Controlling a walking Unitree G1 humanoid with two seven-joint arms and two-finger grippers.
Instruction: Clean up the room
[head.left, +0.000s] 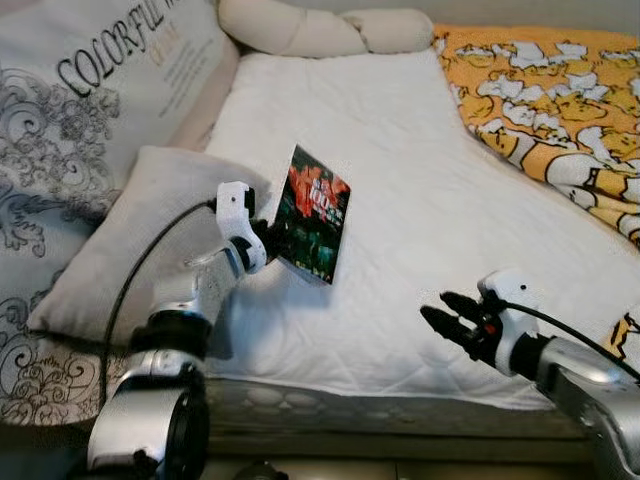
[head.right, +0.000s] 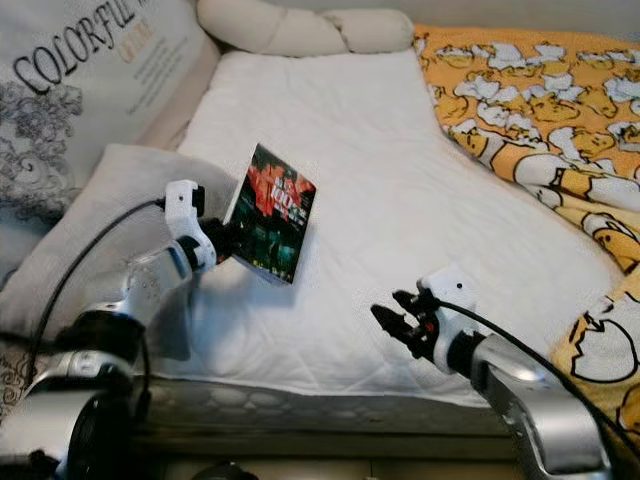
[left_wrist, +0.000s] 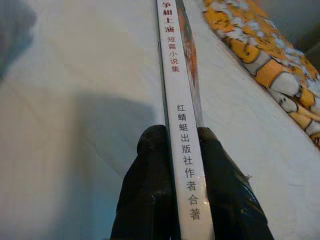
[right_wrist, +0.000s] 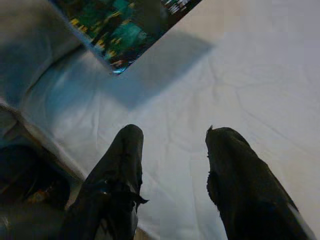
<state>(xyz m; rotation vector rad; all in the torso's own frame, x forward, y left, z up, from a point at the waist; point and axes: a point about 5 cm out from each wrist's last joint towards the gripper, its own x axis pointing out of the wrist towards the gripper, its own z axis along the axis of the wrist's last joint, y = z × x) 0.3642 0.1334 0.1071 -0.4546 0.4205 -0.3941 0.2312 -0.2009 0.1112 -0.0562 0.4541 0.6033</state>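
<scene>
Near right pincer (head.left: 440, 313) gapes empty; left pincer (head.left: 268, 243) clamps book (head.left: 312, 213) above bed (head.left: 430, 200); we'd keep it level.

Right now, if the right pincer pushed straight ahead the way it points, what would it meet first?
Probably the white quilted bedcover just ahead of the open right pincer. The dark-covered book held up by the left pincer lies farther along and off to one side.

Twin head views down onto the bed (head.left: 420, 200); wrist cameras close along their fingers, sharing the book (right_wrist: 125, 30).
</scene>
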